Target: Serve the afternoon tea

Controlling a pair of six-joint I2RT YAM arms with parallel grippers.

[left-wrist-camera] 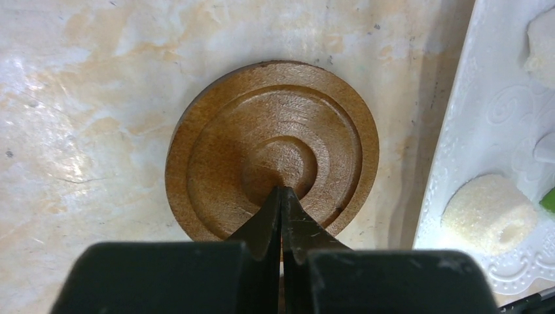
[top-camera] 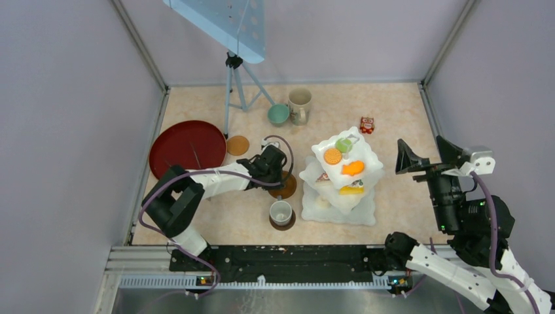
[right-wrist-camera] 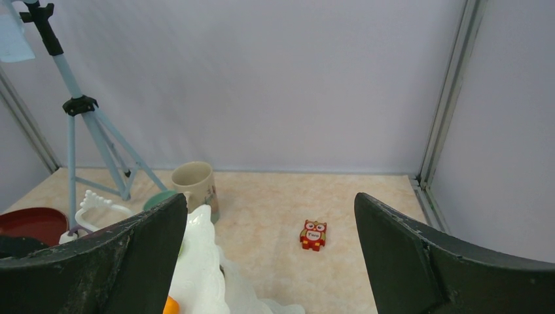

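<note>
Far left on the bench (top-camera: 196, 216) there's the red tray (top-camera: 177, 147) with the tongs (top-camera: 195, 156) lying on it. A bare coaster (top-camera: 237, 144) sits just beside the tray's right rim.

Next over, the left tool (top-camera: 278, 173) is low over a second coaster (left-wrist-camera: 271, 150). The top view half hides that coaster. The left wrist view shows it properly: the tool's tips are pinched together with nothing between them, right over the coaster's centre dimple. I can't tell if they're actually touching the wood.

Just nearer the arms, the grey mug (top-camera: 281, 212) stands on a third coaster (top-camera: 283, 226). At the back, the teal mug (top-camera: 278, 114) and beige mug (top-camera: 300, 104) are side by side next to the tripod (top-camera: 234, 85).

The stand (top-camera: 343, 176) is mid-bench, close to the right of the second coaster. From above you get an orange cookie (top-camera: 332, 156) and a green cake (top-camera: 343, 144) on the top tier. The left wrist view catches a sugary white cake (left-wrist-camera: 487, 212) on the bottom tier.

The owl toy (top-camera: 366, 125) is behind the stand. The right tool (top-camera: 425, 156) is up off the bench on the right, spread wide and holding nothing.
</note>
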